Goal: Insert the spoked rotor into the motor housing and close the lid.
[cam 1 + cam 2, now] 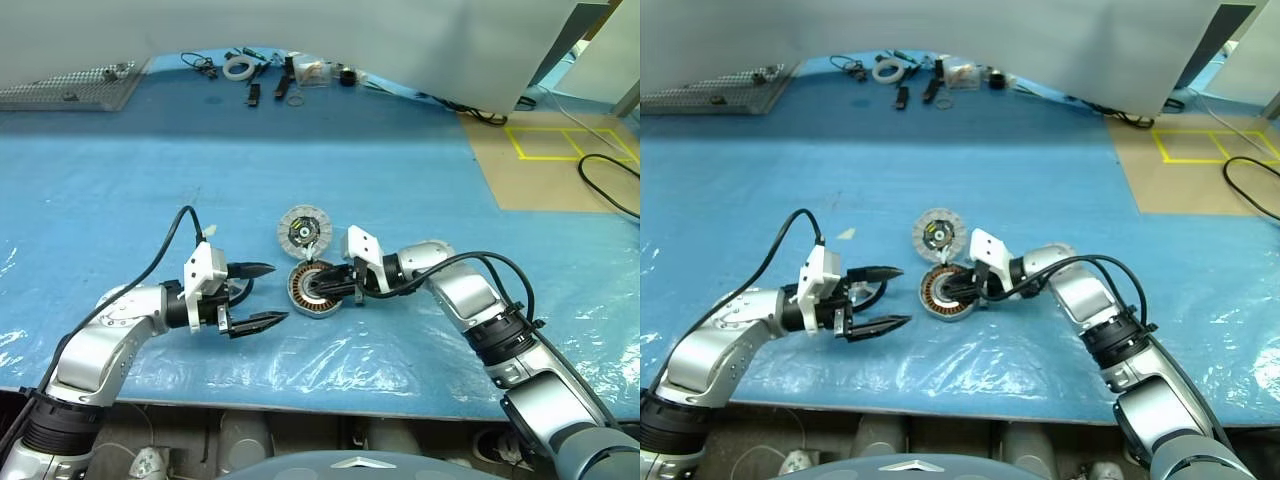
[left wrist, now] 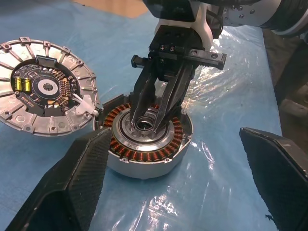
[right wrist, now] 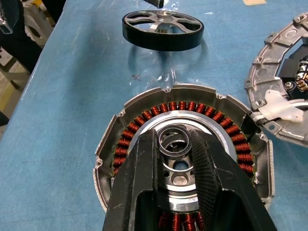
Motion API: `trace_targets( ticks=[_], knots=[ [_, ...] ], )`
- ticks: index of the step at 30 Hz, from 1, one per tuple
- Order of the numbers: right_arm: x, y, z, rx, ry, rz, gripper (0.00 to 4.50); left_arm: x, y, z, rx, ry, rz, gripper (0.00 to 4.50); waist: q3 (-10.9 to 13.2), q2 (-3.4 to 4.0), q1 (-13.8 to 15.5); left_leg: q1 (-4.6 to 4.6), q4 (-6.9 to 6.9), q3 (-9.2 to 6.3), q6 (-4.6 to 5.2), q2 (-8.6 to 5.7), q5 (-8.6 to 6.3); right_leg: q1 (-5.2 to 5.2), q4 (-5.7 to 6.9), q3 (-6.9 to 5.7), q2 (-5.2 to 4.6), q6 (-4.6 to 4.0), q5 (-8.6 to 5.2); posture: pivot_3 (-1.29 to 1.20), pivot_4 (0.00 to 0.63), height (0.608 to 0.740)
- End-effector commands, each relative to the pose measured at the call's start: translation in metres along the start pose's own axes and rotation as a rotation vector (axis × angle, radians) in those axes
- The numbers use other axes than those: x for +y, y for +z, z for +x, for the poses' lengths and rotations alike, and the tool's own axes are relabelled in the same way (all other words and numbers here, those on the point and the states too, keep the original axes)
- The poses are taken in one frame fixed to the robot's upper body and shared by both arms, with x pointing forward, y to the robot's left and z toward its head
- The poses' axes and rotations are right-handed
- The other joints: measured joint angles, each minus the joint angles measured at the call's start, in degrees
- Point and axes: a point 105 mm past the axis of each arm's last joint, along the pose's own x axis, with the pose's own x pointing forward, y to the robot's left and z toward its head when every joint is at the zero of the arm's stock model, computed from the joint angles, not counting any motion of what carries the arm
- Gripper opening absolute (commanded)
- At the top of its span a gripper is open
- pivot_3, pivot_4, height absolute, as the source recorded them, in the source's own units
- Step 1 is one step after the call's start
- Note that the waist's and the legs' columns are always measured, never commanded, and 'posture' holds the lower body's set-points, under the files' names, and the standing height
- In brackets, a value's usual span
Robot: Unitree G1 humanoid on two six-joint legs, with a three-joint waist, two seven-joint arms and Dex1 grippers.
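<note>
Both end effectors visible: right end effector (image 3: pixel 175 144) pinches the silver centre hub of the copper-wound stator (image 2: pixel 147 139), sitting in the motor housing (image 3: pixel 108 144). Left end effector (image 1: pixel 262 295) spread, empty, just beside. Lid (image 1: pixel 304 232) touching housing on blue tabletop (image 1: pixel 400 160).

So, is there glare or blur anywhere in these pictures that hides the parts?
Head views: bright glare on the wrinkled plastic sheet near the table's front edge, parts clear. Left wrist view: its own dark fingers look soft, copper ring sharp. Right wrist view: ring sharp, black wheel casts a faint shadow.
</note>
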Motion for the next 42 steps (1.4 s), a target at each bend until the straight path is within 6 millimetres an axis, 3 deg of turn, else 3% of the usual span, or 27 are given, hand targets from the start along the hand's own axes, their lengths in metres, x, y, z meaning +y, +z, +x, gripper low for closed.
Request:
trace_targets(
  ticks=[1,18,31,42],
  knots=[
    [-0.003,0.009,-0.003,-0.010,-0.002,-0.041,0.66,-0.004,0.004,0.001,-0.012,-0.008,0.028,4.50,0.0,0.00,0.0,0.00,0.00,0.00,0.00,0.00,0.00,0.00,0.00,0.00,0.00,0.00,0.00,0.00,0.150,0.740],
    [-0.005,0.025,-0.010,-0.038,-0.015,-0.101,0.66,-0.004,0.003,0.003,-0.009,-0.006,0.022,4.50,0.0,0.00,0.0,0.00,0.00,0.00,0.00,0.01,0.00,0.00,0.00,0.00,0.00,0.00,0.00,0.00,0.150,0.740],
    [-0.004,0.007,-0.005,0.012,-0.001,-0.083,0.66,-0.002,0.004,0.002,-0.006,0.001,0.021,4.50,0.0,0.00,0.0,0.00,0.01,0.00,0.00,0.01,0.00,0.00,0.00,0.00,0.00,0.00,0.01,0.00,0.150,0.740],
    [-0.002,0.005,-0.004,0.019,0.012,-0.080,0.66,-0.002,0.004,0.003,-0.007,0.002,0.021,4.50,0.0,0.00,0.0,0.00,0.01,0.00,0.00,0.01,0.00,0.00,0.01,0.00,0.00,-0.01,0.00,0.00,0.150,0.740]
  ],
)
